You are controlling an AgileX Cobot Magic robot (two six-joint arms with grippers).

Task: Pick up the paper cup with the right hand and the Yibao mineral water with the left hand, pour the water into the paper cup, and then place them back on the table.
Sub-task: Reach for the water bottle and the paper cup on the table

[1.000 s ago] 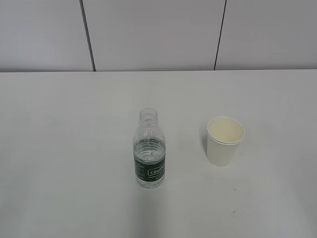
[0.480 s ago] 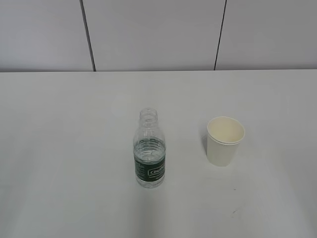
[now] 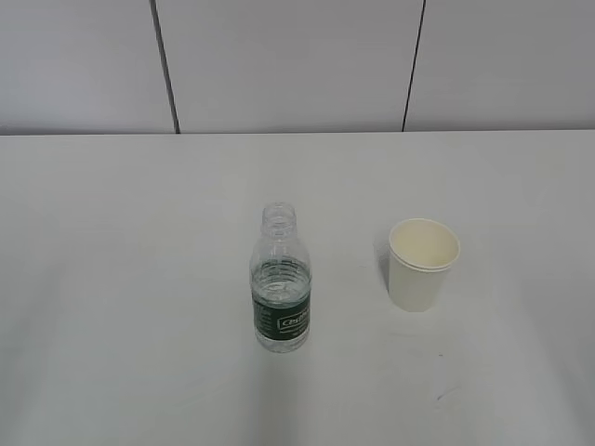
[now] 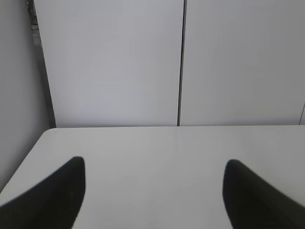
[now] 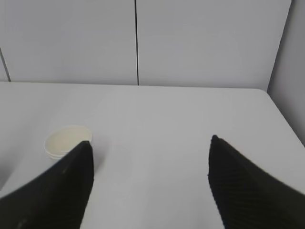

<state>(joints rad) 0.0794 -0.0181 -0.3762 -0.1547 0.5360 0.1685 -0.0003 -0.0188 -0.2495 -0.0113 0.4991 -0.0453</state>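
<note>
- Your Yibao mineral water [image 3: 280,283] stands upright and uncapped near the middle of the surface [image 3: 112,279], in the same spot as a second ago; nothing about it has shifted across the exterior views.
- The paper cup [image 3: 423,263] sits upright to its right, well apart from the bottle, mouth open and empty as far as you can see. It too is unchanged.
- In the right wrist view the paper cup [image 5: 66,141] lies ahead and to the left, just beyond the tip of the left-hand finger, not between the fingers.
- The right hand [image 5: 150,183] has its fingers spread wide and holds nothing.
- The left hand [image 4: 155,191] likewise shows fingers wide apart and empty; only bare surface [image 4: 157,148] and the wall lie ahead, and the bottle is not in that view.
- Neither arm appears in the exterior view.
- Reading: only the arms have moved over the last second, so the handling has not begun. Judged next need: bring the right hand leftward to centre on the cup, and swing the left hand until the bottle enters its view.
</note>
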